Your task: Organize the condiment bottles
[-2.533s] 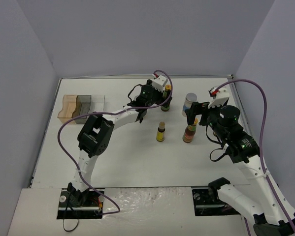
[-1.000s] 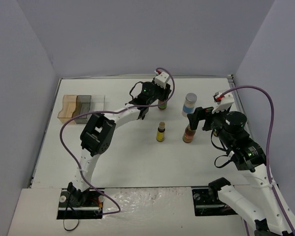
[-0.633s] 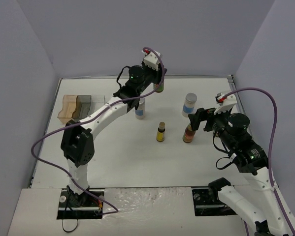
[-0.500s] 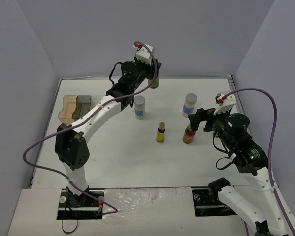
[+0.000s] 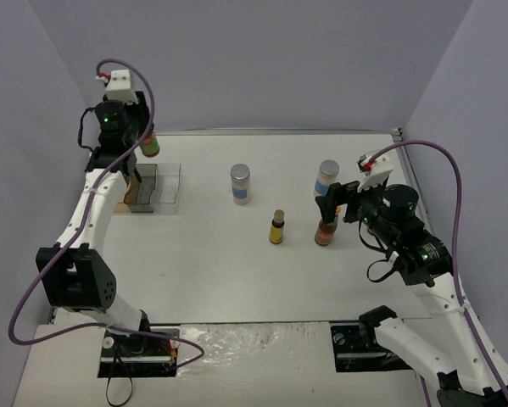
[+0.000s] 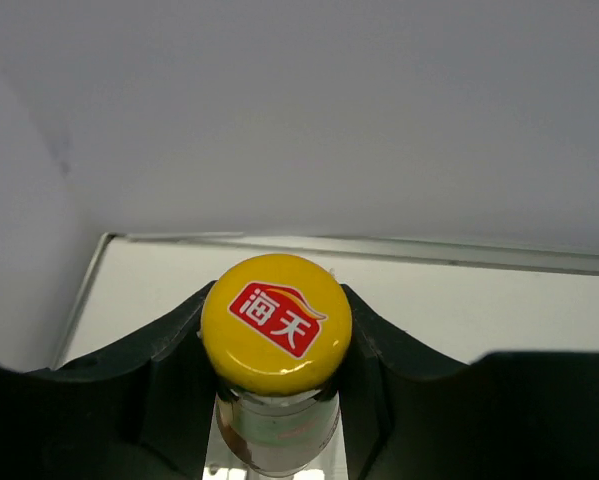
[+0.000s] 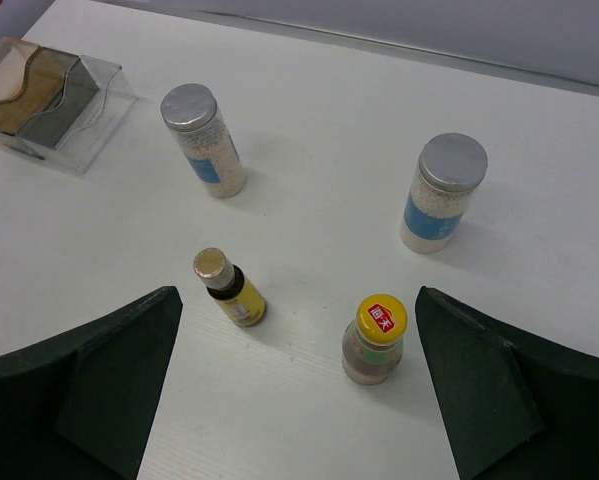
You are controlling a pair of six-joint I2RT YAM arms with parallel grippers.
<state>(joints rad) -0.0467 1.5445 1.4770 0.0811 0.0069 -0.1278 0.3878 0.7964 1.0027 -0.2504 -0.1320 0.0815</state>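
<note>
Since 0.5 s ago the left arm has swung from the table's far middle to the far-left corner, carrying the green-labelled bottle (image 6: pixel 276 320) with it; the right arm has barely shifted. The left gripper (image 5: pixel 140 136) pinches that bottle at the neck just under its yellow cap, holding it in the air close to the clear rack (image 5: pixel 167 193); whether it hangs straight over a compartment cannot be told. The right gripper (image 7: pixel 299 385) is spread wide and holds nothing. In its wrist view the red-labelled bottle (image 7: pixel 375 340) stands upright on the table (image 7: pixel 309 160) between the 2 fingers, touching neither.

Counted: 2 slim yellow-capped bottles, 1 held and 1 standing; 2 silver-lidded jars (image 7: pixel 203 140) with blue bands, well apart; 1 tiny yellow-labelled bottle (image 7: pixel 229 288) between the left jar and the red-labelled bottle; 1 rack.

The left wrist view shows the held bottle foreshortened below its cap, with some of its green label in sight. From above, the left arm covers the rack's left end.
</note>
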